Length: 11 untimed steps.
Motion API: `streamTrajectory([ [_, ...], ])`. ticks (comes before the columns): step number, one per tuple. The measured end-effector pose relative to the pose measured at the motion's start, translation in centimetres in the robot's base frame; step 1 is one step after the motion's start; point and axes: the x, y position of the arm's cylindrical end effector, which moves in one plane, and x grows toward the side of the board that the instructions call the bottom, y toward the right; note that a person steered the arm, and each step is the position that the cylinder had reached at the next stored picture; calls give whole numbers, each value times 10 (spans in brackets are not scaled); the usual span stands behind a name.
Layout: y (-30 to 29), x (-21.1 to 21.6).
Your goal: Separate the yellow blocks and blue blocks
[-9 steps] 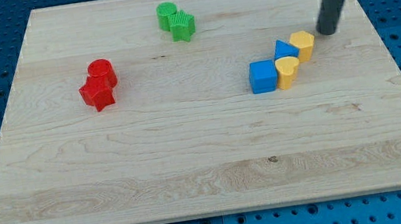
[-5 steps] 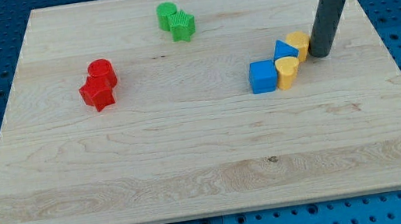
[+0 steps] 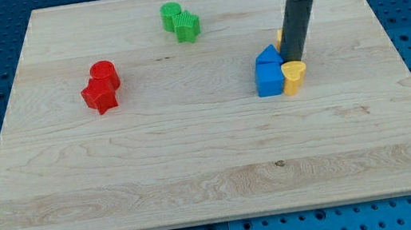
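My tip (image 3: pixel 295 60) stands among the cluster at the board's right middle, just behind a yellow heart-shaped block (image 3: pixel 294 77). A blue cube (image 3: pixel 268 79) sits against that block's left side. A blue triangular block (image 3: pixel 268 55) lies just above the cube, left of the rod. A second yellow block (image 3: pixel 281 37) is mostly hidden behind the rod; only a sliver shows at the rod's left edge.
A red cylinder (image 3: pixel 104 73) and a red star-shaped block (image 3: pixel 98 97) touch at the board's left. A green cylinder (image 3: pixel 170 14) and a ribbed green block (image 3: pixel 187 27) touch near the top middle. The wooden board (image 3: pixel 197 172) lies on a blue pegboard.
My tip moved left and down from the cluster's upper right into the cluster. The blue triangular block shifted left, and the upper yellow block is now mostly hidden behind the rod.
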Motion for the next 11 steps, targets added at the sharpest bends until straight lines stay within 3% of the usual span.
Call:
streamTrajectory([
  [3, 34, 46],
  [7, -46, 43],
  [9, 22, 58],
  [11, 33, 5],
])
